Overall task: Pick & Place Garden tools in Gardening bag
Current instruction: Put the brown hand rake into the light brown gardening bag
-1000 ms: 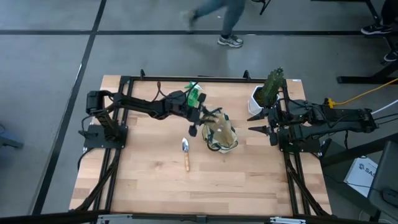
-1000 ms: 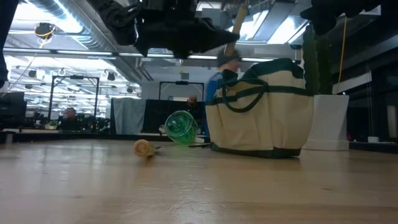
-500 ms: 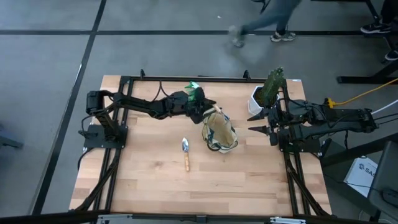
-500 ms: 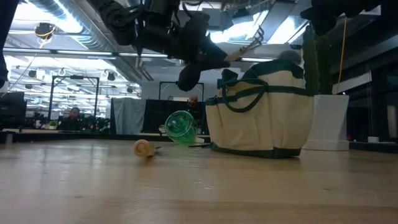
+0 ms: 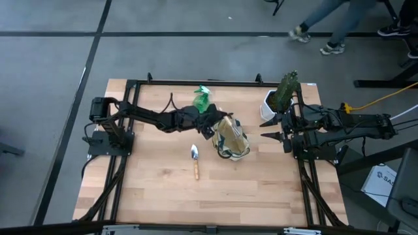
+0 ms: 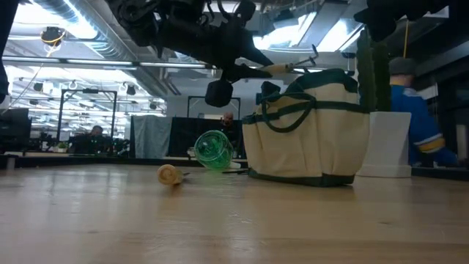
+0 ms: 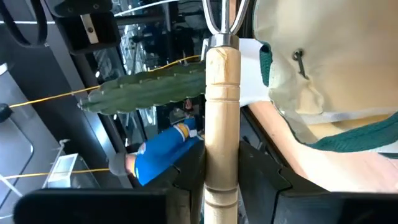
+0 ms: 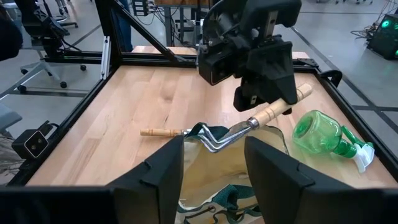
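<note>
Wooden tabletop inside a black frame, both arms over it. Beige canvas gardening bag with dark green trim stands open-mouthed at mid tabletop, right of centre; in the low view it sits upright.

Left arm reaches from the left side across to the bag's left rim. Left hand pinches the wooden handle of the hand fork; in the left wrist view the handle runs between the two dark fingers. In the right wrist view the fork lies tilted, its metal tines over the bag's open mouth at the rim, handle end toward the spray bottle. Low view shows the fork held above the bag's top edge, near level.

Right arm waits at the right edge of the tabletop, right hand spread, empty, pointing at the bag, apart from it.

White pot with green plant stands at the far right corner, behind the right hand.

Green spray bottle lies on its side just behind the left hand, near the bag.

Wooden-handled trowel lies flat on the tabletop left of the bag, apart from it, blade toward the far side.

Person walking on the floor beyond the tabletop.
</note>
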{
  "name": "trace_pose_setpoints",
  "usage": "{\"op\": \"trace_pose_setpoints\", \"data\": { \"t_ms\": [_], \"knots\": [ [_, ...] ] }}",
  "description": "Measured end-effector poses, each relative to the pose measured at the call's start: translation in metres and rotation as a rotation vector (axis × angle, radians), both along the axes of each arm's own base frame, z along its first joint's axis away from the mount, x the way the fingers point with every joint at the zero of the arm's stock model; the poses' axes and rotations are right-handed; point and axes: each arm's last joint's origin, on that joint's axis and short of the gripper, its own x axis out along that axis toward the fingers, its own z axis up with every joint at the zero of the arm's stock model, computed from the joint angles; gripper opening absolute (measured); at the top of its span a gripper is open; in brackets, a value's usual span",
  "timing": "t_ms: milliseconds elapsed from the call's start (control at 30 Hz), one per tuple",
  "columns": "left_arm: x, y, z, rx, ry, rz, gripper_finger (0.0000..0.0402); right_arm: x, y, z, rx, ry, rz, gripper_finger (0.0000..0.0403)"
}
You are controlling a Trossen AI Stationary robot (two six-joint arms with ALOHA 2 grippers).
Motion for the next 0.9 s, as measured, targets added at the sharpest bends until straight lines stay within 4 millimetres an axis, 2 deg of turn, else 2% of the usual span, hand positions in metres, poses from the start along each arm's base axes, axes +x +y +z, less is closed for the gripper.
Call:
{"op": "trace_pose_setpoints", "data": {
  "t_ms": [700, 900],
  "knots": [
    [0.001, -0.015, -0.002, 0.07, 0.049, -0.038, 0.0082, 0.0, 0.0, 0.0, 0.0, 0.0, 0.001, 0.0172],
    [0.001, -0.015, -0.002, 0.062, 0.046, -0.035, 0.0108, 0.0, 0.0, 0.0, 0.0, 0.0, 0.001, 0.0172]
  ]
}}
